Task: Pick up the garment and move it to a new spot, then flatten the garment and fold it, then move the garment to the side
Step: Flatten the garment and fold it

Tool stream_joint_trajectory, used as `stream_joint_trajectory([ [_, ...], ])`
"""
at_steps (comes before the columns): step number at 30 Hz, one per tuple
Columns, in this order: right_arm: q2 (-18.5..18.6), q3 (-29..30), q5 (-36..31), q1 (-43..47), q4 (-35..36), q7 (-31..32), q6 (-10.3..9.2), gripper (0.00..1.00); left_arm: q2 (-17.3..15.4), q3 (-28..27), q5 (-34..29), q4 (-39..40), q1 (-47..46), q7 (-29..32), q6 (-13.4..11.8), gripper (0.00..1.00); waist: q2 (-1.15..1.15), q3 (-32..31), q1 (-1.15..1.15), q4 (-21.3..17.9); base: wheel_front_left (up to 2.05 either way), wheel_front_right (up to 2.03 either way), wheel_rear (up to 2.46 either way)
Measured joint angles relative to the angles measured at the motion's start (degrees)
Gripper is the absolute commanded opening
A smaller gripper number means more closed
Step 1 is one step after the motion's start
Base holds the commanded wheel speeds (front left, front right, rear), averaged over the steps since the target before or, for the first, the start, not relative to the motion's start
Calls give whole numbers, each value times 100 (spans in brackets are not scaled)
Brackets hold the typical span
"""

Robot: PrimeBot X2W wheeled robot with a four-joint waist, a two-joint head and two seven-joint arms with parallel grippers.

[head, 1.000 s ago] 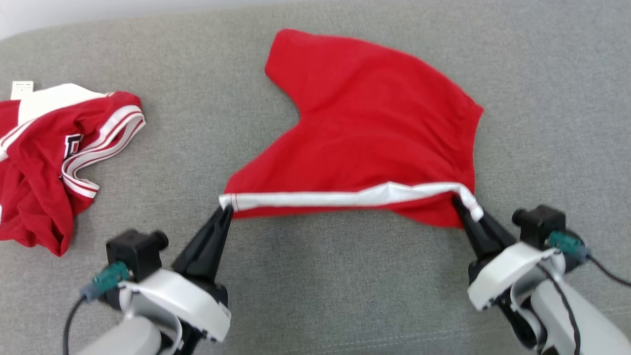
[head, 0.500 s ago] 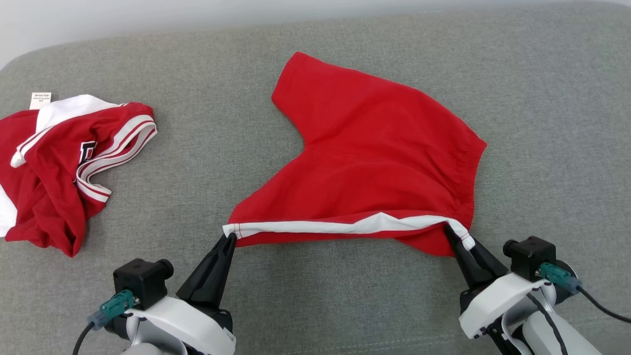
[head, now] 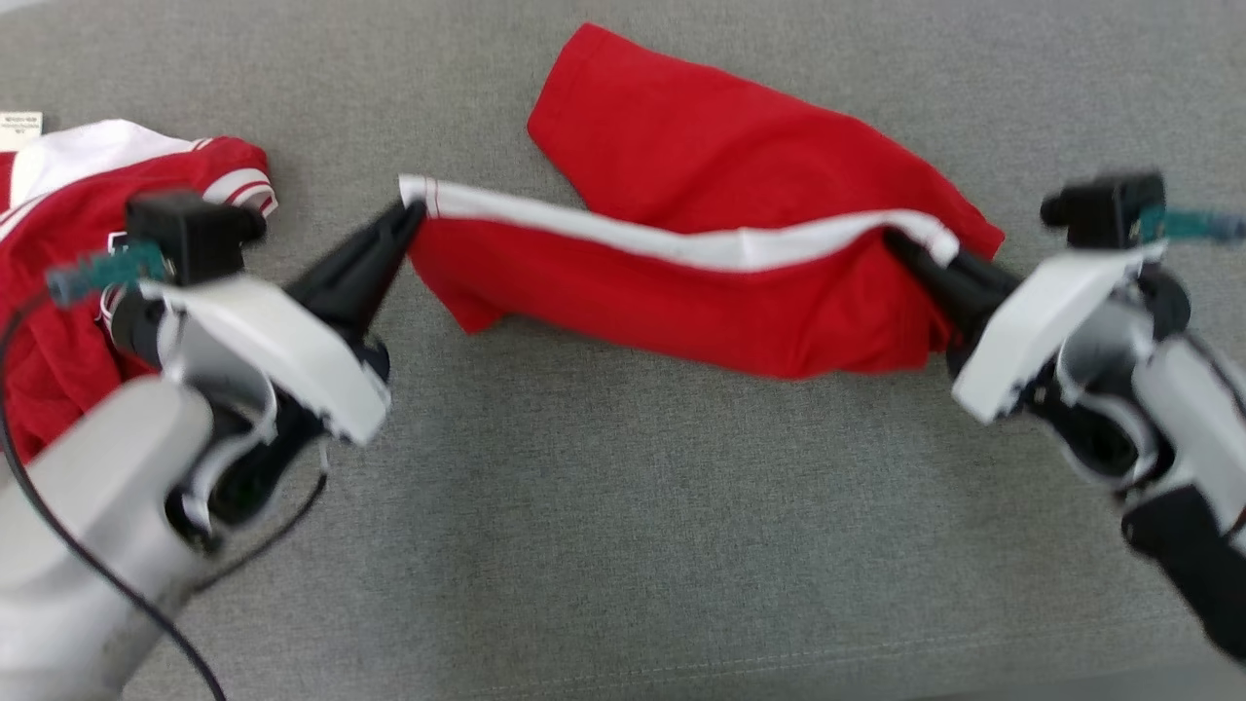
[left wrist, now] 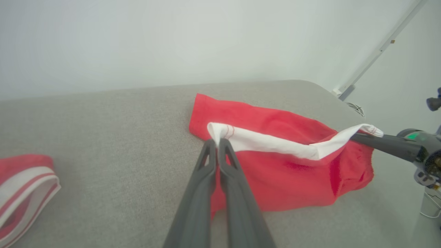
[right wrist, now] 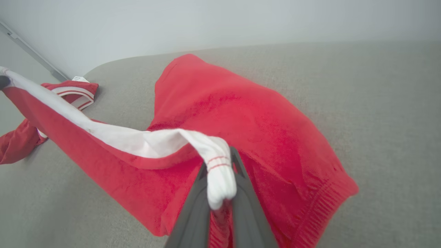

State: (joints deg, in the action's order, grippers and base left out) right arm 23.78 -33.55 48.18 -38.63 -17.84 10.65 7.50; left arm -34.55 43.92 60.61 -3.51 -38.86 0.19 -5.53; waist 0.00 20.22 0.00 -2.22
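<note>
The garment point(head: 720, 175) is a pair of red shorts with a white side stripe, half lifted off the grey cushion point(head: 604, 506). My left gripper point(head: 411, 209) is shut on the stripe's left end, and my right gripper point(head: 900, 243) is shut on its right end. The stripe hangs taut between them while the far leg still lies on the cushion. In the left wrist view my left gripper point(left wrist: 217, 142) pinches the white hem, with the garment point(left wrist: 293, 172) drooping below. In the right wrist view my right gripper point(right wrist: 220, 162) holds the white end over the garment point(right wrist: 241, 117).
A second red and white garment point(head: 58, 292) lies crumpled at the cushion's left edge, close behind my left arm; it also shows as a red and white garment point(left wrist: 24, 189) and a red and white garment point(right wrist: 74, 93) in the wrist views. A pale wall stands behind the cushion.
Both grippers have lifted the striped edge up and carried it away from me over the rest of the shorts. The head camera has also shifted.
</note>
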Motion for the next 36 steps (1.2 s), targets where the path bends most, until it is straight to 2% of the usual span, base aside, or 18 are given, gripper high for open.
stream_joint_trajectory([
  [2, 0, -59, 347, -901, -335, 452, 0, 0, 199, -141, 401, -555, -723, 512, 286, 0, 0, 161, 0, -16, 0, 0, 0],
  [5, -8, -165, 349, -2406, -1066, 550, 0, 0, 535, -348, 822, -1740, -1930, 1218, 584, 0, 0, 396, 0, -45, 0, 0, 0],
  [8, -246, -271, -110, -3772, -1795, -326, 5, 0, 808, -634, 865, -2887, -3099, 1171, 767, 0, 0, 531, 0, -141, 0, 0, 0],
  [11, -539, -267, -854, -4865, -2501, -1652, 24, 0, 1010, -875, 539, -3542, -4181, 445, 966, 0, 0, 633, 0, -242, 0, 0, 0],
  [12, -631, -312, -1023, -5112, -2743, -1900, 24, 0, 1059, -903, 422, -3675, -4475, 196, 1029, 0, 0, 659, 0, -276, 0, 0, 0],
  [14, -700, -593, -1336, -5329, -3097, -2168, 24, 0, 1122, -907, 235, -3854, -4802, -147, 1143, 0, 0, 718, 0, -304, 0, 0, 0],
  [17, -690, -1191, -1452, -5128, -3300, -2286, 23, 0, 1179, -711, -2, -3893, -4712, -684, 1258, 0, 0, 775, 0, -251, 0, 0, 0],
  [20, -543, -1636, -1324, -4478, -3110, -2424, 22, 0, 1149, -486, -175, -3507, -4004, -1250, 1261, 0, 0, 796, 0, -138, 0, 0, 0],
  [21, -543, -1636, -1324, -4478, -3110, -2424, 22, 0, 1149, -486, -175, -3507, -4004, -1250, 1261, 0, 0, 796, 0, -138, 0, 0, 0],
  [23, -339, -1864, -1200, -3936, -2864, -2482, 20, 0, 1112, -293, -369, -3151, -3309, -1408, 1260, 0, 0, 829, 0, -76, 0, 0, 0],
  [24, -214, -1974, -1173, -3613, -2735, -2488, 16, 0, 1128, -192, -497, -2942, -2848, -1439, 1223, 0, 0, 830, 0, -34, 0, 0, 0],
  [26, -42, -2004, -955, -2899, -2473, -2488, 16, 0, 1185, -62, -615, -2466, -1855, -1443, 959, 0, 0, 809, 0, 33, 0, 0, 0],
  [28, 109, -1889, -920, -2261, -2154, -2488, 16, 0, 1163, -7, -933, -1975, -997, -1443, 514, 0, 0, 777, 0, 79, 0, 0, 0],
  [31, 221, -1514, -970, -1429, -1769, -2490, 16, 0, 1082, -127, -1314, -1202, 20, -1456, 29, 0, 0, 698, 0, 118, 0, 0, 0],
  [36, 205, -738, -1396, -236, -1251, -2496, 15, 0, 978, -294, -1726, -367, 1185, -1460, -428, 0, 0, 466, 0, 152, 0, 0, 0],
])
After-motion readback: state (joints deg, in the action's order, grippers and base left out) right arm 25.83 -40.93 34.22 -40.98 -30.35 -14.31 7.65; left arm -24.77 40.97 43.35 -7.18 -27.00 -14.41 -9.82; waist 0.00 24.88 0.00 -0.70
